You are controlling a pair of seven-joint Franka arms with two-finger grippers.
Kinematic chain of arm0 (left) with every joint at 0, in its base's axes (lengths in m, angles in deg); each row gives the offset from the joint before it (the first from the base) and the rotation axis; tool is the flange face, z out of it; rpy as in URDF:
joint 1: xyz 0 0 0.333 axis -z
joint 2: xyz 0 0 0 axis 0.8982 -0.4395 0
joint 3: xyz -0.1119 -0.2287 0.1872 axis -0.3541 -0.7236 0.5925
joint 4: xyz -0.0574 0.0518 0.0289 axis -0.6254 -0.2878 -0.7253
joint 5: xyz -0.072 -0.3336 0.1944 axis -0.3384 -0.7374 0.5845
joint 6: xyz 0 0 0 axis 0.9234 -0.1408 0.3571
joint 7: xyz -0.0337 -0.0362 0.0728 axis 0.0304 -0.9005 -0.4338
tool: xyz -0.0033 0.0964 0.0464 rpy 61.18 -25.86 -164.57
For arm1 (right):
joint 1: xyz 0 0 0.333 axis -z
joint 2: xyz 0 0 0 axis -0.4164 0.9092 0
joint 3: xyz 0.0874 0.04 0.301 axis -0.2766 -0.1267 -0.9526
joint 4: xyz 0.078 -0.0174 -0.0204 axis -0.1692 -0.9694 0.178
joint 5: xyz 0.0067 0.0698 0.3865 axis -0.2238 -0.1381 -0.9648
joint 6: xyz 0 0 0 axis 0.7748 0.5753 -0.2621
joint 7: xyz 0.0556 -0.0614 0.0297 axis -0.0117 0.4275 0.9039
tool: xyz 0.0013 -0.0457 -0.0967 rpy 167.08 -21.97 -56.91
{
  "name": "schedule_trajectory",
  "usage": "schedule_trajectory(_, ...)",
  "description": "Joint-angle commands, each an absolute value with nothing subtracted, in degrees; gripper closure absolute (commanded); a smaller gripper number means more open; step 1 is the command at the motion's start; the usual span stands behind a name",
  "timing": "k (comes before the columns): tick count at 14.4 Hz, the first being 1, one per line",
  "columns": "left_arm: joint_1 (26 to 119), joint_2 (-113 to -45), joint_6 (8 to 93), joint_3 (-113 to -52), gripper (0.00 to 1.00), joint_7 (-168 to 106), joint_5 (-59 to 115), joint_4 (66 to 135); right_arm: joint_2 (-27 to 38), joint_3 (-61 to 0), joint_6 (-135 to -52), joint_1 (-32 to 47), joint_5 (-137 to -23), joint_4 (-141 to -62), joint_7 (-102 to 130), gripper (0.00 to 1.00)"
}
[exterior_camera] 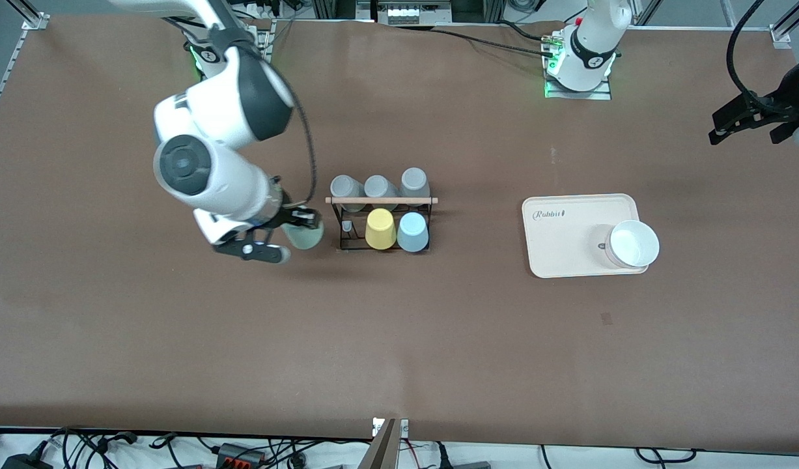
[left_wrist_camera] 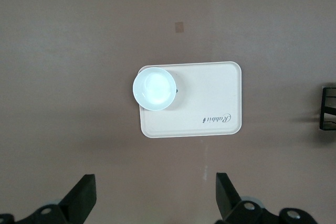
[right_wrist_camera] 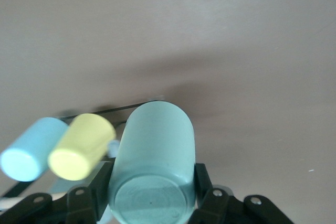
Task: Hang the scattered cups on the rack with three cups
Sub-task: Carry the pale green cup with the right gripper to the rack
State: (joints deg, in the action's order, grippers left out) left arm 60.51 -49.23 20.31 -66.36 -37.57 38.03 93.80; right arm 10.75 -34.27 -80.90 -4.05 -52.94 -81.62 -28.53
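My right gripper (exterior_camera: 300,229) is shut on the pale mint green cup (exterior_camera: 308,236) and holds it on its side in the air, just beside the rack (exterior_camera: 381,200) at the right arm's end of it. In the right wrist view the mint cup (right_wrist_camera: 152,150) sits between my fingers (right_wrist_camera: 203,179). The light blue cup (exterior_camera: 413,232) hangs on the rack's row nearer the front camera, beside a yellow cup (exterior_camera: 380,228). Three grey cups (exterior_camera: 379,187) fill the farther row. An empty peg (exterior_camera: 347,228) stands beside the yellow cup. My left gripper (exterior_camera: 731,127) waits open, high over the table's left-arm end.
A cream tray (exterior_camera: 568,228) lies toward the left arm's end of the table, with a white cup (exterior_camera: 633,244) on its corner. Both show in the left wrist view, the tray (left_wrist_camera: 210,98) and the cup (left_wrist_camera: 154,88), below my open left gripper (left_wrist_camera: 155,188).
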Motion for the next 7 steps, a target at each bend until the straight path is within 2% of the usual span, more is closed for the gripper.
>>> schedule_trajectory(1, 60.0, -49.3, 19.9, -66.2, 0.00, -39.1, 36.8, 92.9, 15.1, -33.6, -80.5, -6.7, -53.7, -75.5, -34.5, 0.80)
schedule_trajectory(7, 60.0, -49.3, 20.0, -66.2, 0.00, -39.1, 36.8, 93.0, 18.1, -33.5, -81.4, -9.4, -53.1, -75.2, -37.7, 0.78)
